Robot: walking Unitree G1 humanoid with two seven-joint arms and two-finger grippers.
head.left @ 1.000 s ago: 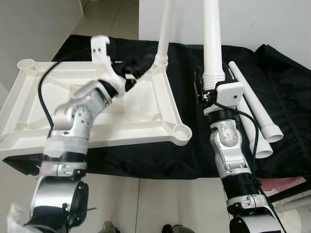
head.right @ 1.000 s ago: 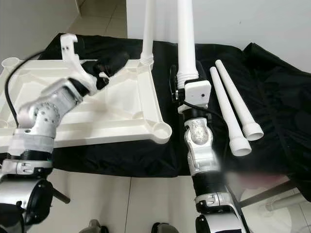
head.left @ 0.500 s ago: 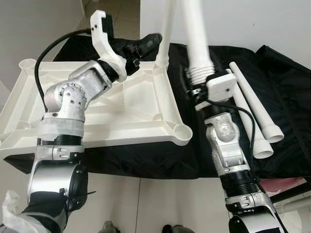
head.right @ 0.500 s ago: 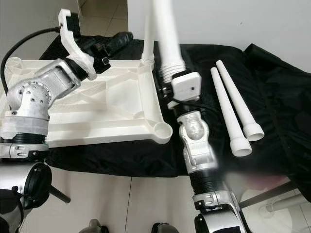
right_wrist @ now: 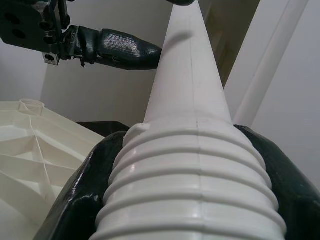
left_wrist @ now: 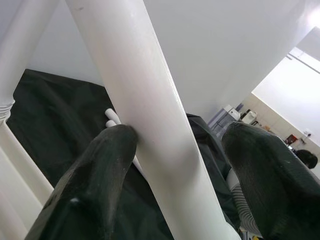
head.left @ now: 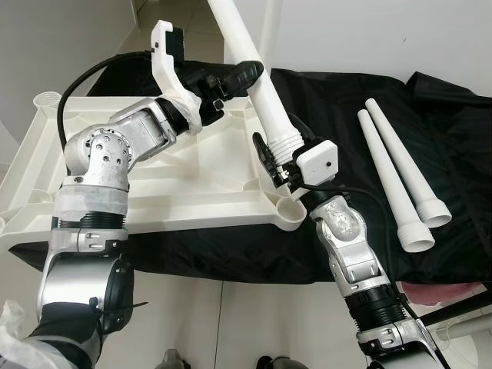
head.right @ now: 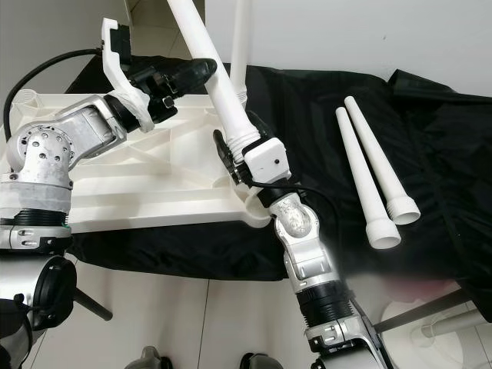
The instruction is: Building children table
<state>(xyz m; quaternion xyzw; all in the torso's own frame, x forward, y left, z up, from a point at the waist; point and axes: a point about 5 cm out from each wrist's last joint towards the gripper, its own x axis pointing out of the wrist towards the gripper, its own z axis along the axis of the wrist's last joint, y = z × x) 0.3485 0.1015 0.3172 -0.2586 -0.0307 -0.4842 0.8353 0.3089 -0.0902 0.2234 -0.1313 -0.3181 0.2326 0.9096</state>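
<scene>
The right pincer [head.left: 275,160] clamped the ribbed end of a long white plastic table leg [head.left: 257,77], tilted over the upturned white plastic tabletop [head.left: 192,181] – near its corner socket [head.left: 290,209]. The left pincer [head.left: 234,77] stood spread around that leg's shaft. 2 spare white legs [head.left: 400,181] lay on black cloth [head.left: 338,100]; 1 leg [head.right: 241,46] stood fitted behind.

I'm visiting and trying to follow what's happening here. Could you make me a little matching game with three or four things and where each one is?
Things:
1. tilted leg
2. upright leg
3. two spare legs
4. tabletop

Places:
a. lying side by side on the black cloth
b. upside down on the cloth
c. held by the right gripper
d. standing in the tabletop's far corner socket

Pairs: 1-c, 2-d, 3-a, 4-b
</scene>
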